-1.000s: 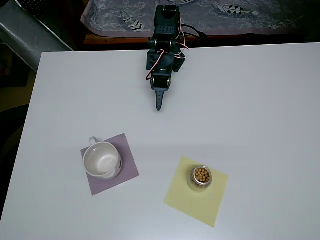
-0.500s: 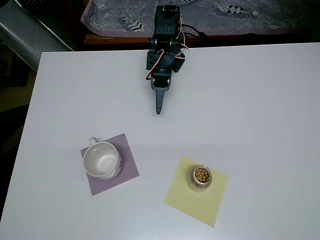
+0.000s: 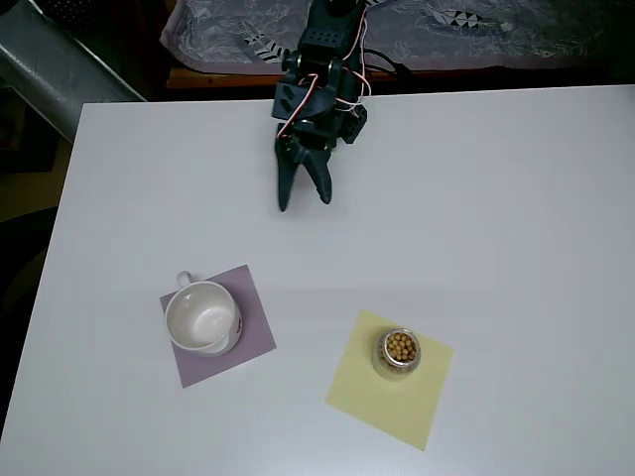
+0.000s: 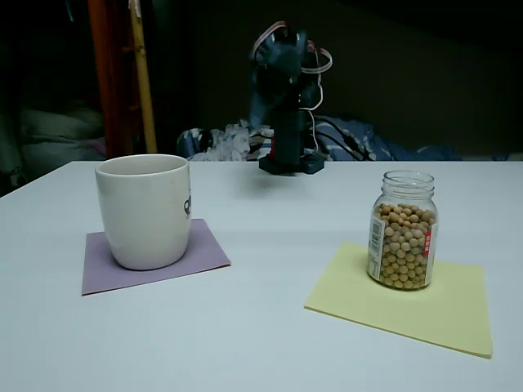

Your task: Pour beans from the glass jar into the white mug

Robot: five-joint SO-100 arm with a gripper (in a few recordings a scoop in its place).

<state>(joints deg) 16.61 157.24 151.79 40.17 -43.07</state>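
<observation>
The tool (image 3: 303, 198) is seen with its fingers spread apart and holding nothing, near the far edge of the tabletop (image 3: 516, 198). The glass jar (image 3: 398, 354), filled with beans (image 3: 400, 345), stands upright on a yellow sheet (image 3: 387, 397) toward the near edge. The white mug (image 3: 201, 317) is set upright on a purple sheet (image 3: 253, 327) well apart from it, nearer the left edge in the overhead view.

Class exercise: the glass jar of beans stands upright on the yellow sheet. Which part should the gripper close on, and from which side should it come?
Grip the glass jar around its round body, below the narrower neck, likely coming level from the arm's side. It stands upright with an open mouth, so a side hold leaves the mouth free for pouring. The gripper is open, far off.
</observation>
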